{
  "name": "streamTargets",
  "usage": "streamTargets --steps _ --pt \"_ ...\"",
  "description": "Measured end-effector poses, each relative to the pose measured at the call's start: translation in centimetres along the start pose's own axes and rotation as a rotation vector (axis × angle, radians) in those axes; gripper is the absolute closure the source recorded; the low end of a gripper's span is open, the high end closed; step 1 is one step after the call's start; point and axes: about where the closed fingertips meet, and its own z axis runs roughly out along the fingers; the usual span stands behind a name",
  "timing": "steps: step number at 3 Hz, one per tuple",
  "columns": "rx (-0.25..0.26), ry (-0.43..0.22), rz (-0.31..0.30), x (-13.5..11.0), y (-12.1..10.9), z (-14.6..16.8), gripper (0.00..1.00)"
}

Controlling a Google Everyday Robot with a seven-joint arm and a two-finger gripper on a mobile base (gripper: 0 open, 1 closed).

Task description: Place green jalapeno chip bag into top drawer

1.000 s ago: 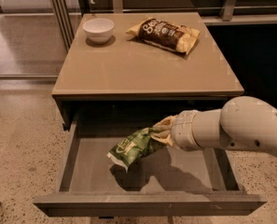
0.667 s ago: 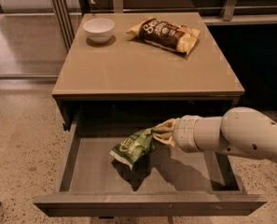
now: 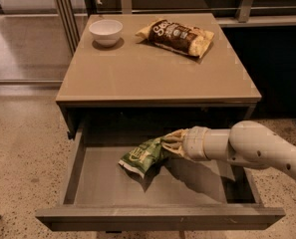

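Note:
The green jalapeno chip bag [image 3: 143,156] is a small crinkled green bag with pale lettering. It hangs tilted just above the floor of the open top drawer [image 3: 112,185], near its middle. My gripper [image 3: 170,144] reaches in from the right on a white arm and is shut on the bag's right end. The bag's lower left tip is close to the drawer bottom; I cannot tell whether it touches.
A white bowl [image 3: 105,31] and a larger dark brown and yellow chip bag [image 3: 177,35] lie at the back of the tan tabletop [image 3: 152,73]. The drawer's front panel [image 3: 160,217] juts toward me. A speckled floor lies to the left.
My gripper and the green bag have sunk a little lower into the drawer and shifted slightly. The bag stays held. Nothing on the tabletop has moved.

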Motion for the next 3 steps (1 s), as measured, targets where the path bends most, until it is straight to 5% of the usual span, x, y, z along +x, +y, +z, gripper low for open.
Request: streamTargets --steps 1,3 --pt "-0.033 0.032 0.008 2.28 -0.10 1.61 1.00" --pt "-0.037 0.037 0.009 2.56 -0.07 1.77 0.59"
